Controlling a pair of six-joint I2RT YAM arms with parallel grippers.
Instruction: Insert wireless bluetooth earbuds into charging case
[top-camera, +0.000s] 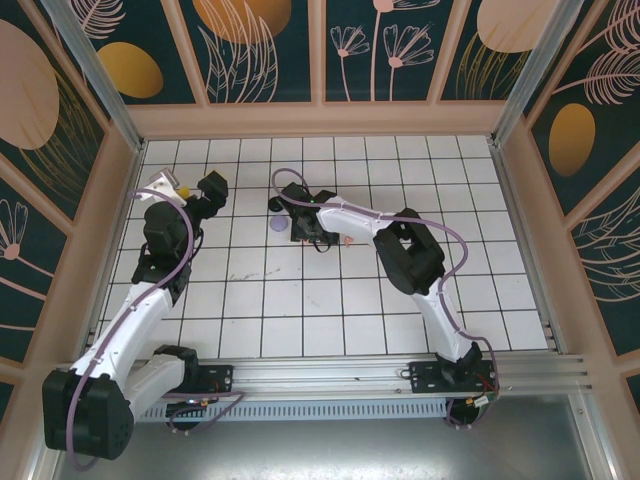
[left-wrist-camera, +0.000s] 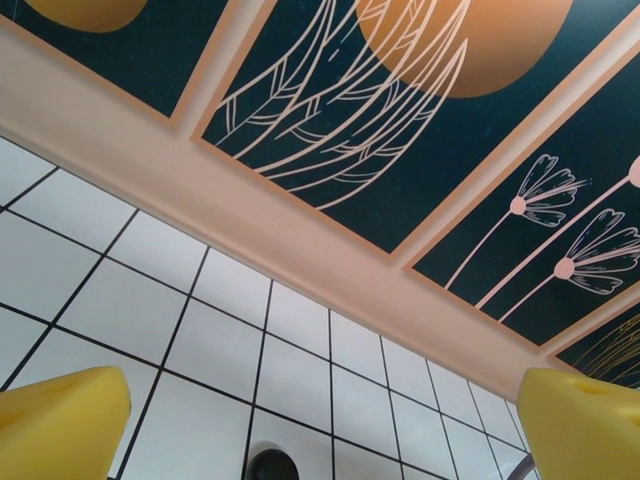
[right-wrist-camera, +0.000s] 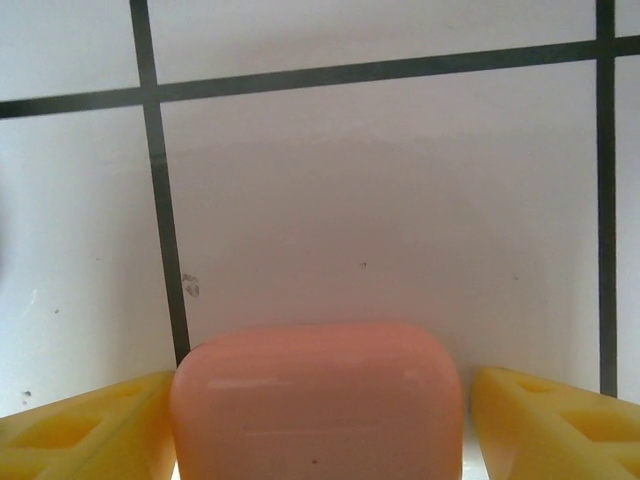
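Observation:
A salmon-pink charging case (right-wrist-camera: 316, 405) with its lid shut lies on the white tiles between the yellow fingers of my right gripper (right-wrist-camera: 320, 420). The left finger (right-wrist-camera: 90, 425) touches the case. A thin gap shows at the right finger (right-wrist-camera: 555, 420), so the jaws stand open around it. From above, the right gripper (top-camera: 300, 218) reaches left over the middle of the floor. A tiny pink piece (top-camera: 347, 240), likely an earbud, lies just right of it. My left gripper (top-camera: 210, 188) hangs open at the back left, its fingertips (left-wrist-camera: 60, 420) wide apart and empty.
A lilac rounded object (top-camera: 277, 226) and a black one (top-camera: 275, 205) sit just left of the right gripper. A black round object (left-wrist-camera: 270, 466) shows on the tiles below the left gripper. Patterned walls (top-camera: 320, 50) enclose the tiled floor (top-camera: 330, 310).

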